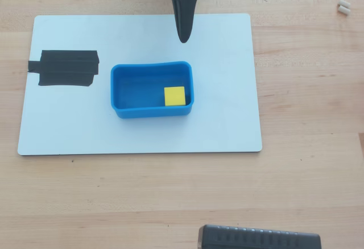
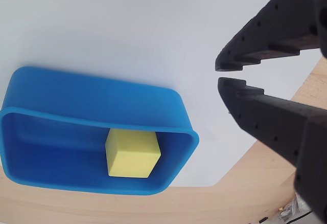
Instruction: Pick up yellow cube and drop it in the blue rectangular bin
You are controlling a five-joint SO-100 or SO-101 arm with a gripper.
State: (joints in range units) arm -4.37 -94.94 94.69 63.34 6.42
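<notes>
- overhead view, far left: a black tape patch (image 1: 66, 67) sticks to the left part of a white board (image 1: 227, 124), its left end reaching just to the board's edge.
- the white board lies flat on a pale wooden table (image 1: 307, 175) and carries the things of the task.
- middle of the board: the blue rectangular bin (image 1: 151, 112) sits with its long sides running left to right, well apart from the tape patch.
- the yellow cube (image 1: 174, 96) rests inside the bin, on its floor, in the lower right corner as the overhead view shows it, close to the right wall.
- above the bin in the overhead view, the black end effector (image 1: 183, 37) points down toward the bin's upper right corner, over bare board, apart from the rim.
- wrist view: the bin (image 2: 153, 104) fills the lower left, the cube (image 2: 132, 153) inside it near the right end.
- wrist view, right: the end effector (image 2: 227, 73) is nearly clenched, its two fingertips a narrow gap apart, grasping nothing.
- overhead view, upper right corner: small white bits (image 1: 343, 5) lie on the table.
- bottom edge, right of centre: a dark ridged object (image 1: 259, 238) is partly cut off.
</notes>
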